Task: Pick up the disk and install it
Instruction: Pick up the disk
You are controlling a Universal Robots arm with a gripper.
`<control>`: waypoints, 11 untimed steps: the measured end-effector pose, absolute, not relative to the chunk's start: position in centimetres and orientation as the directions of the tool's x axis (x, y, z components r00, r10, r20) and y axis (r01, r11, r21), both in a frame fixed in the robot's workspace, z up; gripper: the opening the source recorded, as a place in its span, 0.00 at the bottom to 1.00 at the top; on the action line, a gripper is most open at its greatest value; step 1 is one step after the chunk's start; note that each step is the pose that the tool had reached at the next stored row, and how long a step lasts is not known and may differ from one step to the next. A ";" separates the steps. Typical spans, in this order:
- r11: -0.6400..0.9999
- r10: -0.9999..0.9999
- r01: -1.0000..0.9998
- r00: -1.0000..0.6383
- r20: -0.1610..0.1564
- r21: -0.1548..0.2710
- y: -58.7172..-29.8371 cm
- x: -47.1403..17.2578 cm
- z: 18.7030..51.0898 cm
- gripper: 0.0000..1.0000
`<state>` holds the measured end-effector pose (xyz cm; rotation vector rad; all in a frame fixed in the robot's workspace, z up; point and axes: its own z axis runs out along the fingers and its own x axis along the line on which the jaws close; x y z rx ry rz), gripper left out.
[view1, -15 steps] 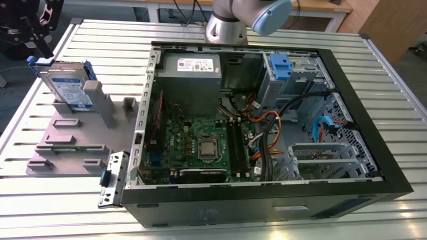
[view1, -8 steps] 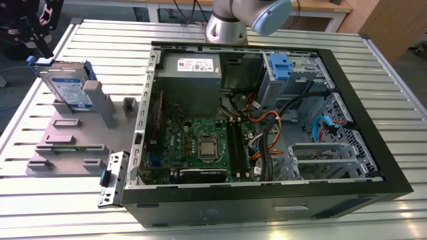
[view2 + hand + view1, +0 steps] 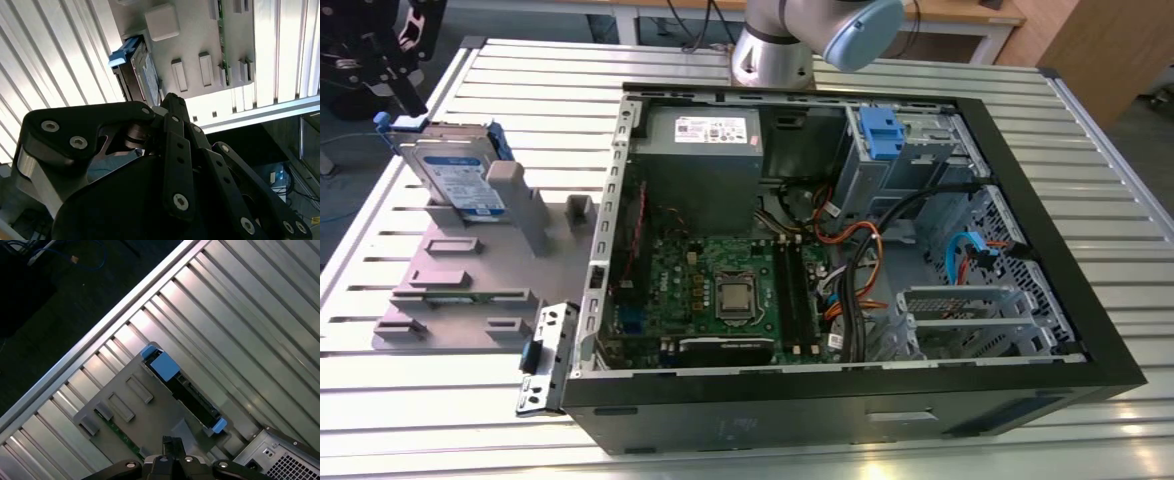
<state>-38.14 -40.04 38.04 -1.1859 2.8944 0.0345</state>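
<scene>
The disk (image 3: 454,175), silver with a white-and-blue label and a blue bracket, stands on edge in a grey holder (image 3: 467,290) at the exterior view's left. Both wrist views show it from above as a dark edge with blue ends, the disk (image 3: 190,395) and the disk (image 3: 142,67). My gripper (image 3: 414,105) hangs just above and beside the disk's top corner, apart from it. Seen in the first wrist view, the gripper (image 3: 168,441) has its fingers closed together on nothing. The gripper (image 3: 170,98) linkage blocks much of the second wrist view.
An open black computer case (image 3: 1107,360) lies on the slatted metal table (image 3: 520,80). Inside are a grey power supply (image 3: 700,140), a motherboard (image 3: 720,290), cables and a drive cage with a blue latch (image 3: 878,130). The table's edge (image 3: 100,332) runs close to the left of the holder.
</scene>
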 end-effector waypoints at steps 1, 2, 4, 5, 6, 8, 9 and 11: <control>0.711 -0.703 -0.703 -0.711 -0.021 0.015 -40.0 -38.1 38.0 0.11; 0.710 -0.704 -0.704 -0.710 -0.021 0.015 -40.0 -38.1 38.0 0.11; 0.708 -0.706 -0.706 -0.708 -0.021 0.015 -40.0 -38.1 38.0 0.11; 0.707 -0.707 -0.707 -0.707 -0.021 0.015 -40.0 -38.1 38.0 0.11; 0.706 -0.708 -0.708 -0.706 -0.021 0.015 -40.0 -38.1 38.0 0.11; 0.704 -0.710 -0.710 -0.704 -0.021 0.015 -40.0 -38.1 38.0 0.11; 0.703 -0.711 -0.711 -0.703 -0.021 0.015 -40.0 -38.1 38.0 0.11; 0.700 -0.713 -0.714 -0.701 -0.021 0.015 -40.0 -38.1 38.0 0.11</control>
